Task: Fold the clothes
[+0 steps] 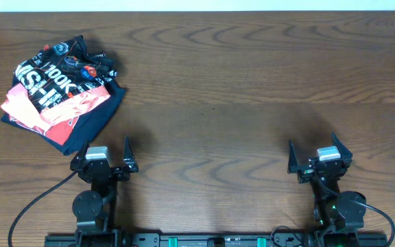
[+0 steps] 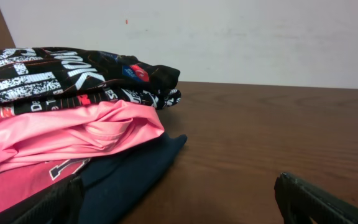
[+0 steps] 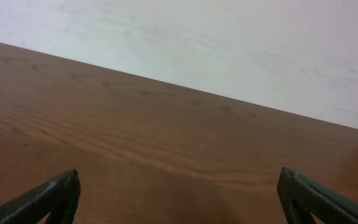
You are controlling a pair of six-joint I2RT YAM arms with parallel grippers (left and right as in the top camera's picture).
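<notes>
The black jersey with white lettering lies folded on top of a pile at the table's far left; it also shows in the left wrist view. My left gripper is open and empty at the near edge, just below and right of the pile; its fingertips frame the pile's navy edge. My right gripper is open and empty at the near right, over bare wood.
Under the jersey lie a salmon-pink garment, a red one and a navy one, all folded. The wooden table stretches to a white wall at the back.
</notes>
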